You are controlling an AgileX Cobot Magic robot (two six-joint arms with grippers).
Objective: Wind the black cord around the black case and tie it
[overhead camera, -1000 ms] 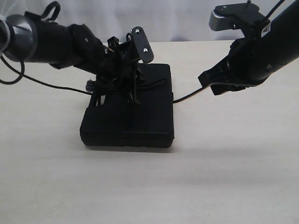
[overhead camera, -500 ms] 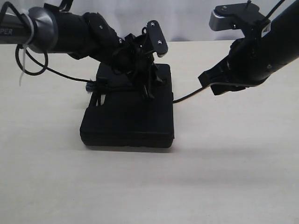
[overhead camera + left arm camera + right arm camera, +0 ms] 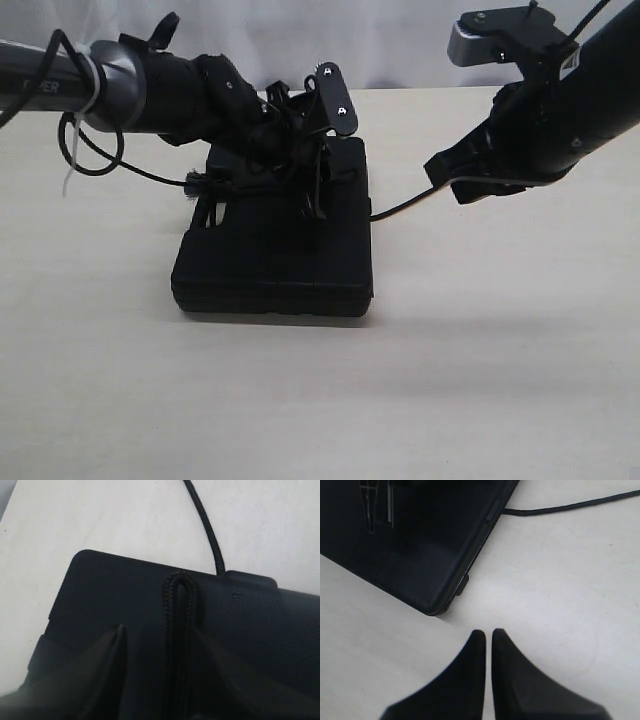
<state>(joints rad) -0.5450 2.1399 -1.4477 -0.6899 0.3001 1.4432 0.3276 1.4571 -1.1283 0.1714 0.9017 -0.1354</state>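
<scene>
The black case (image 3: 270, 270) lies flat mid-table. The black cord (image 3: 400, 205) leaves its right edge and runs toward my right gripper (image 3: 445, 180); a fuzzy knot (image 3: 190, 183) pokes out at the case's left edge. My left gripper (image 3: 310, 205) hangs low over the case's far half. In the left wrist view its fingers (image 3: 112, 645) stand apart either side of the cord's narrow loop (image 3: 180, 610), which lies on the case (image 3: 110, 590). My right gripper (image 3: 488, 632) is shut on nothing above bare table, beside the case corner (image 3: 420, 545), with the cord (image 3: 560, 507) well clear of it.
A smooth black robot cable (image 3: 110, 170) and a white tie (image 3: 70, 170) hang from the left arm over the table's left side. The pale tabletop (image 3: 500, 350) stretches in front and to the right of the case. A white curtain backs the scene.
My left arm has swung rightward and farther back over the case, its gripper now nearer the case's far right part. The right arm and the case have stayed still.
</scene>
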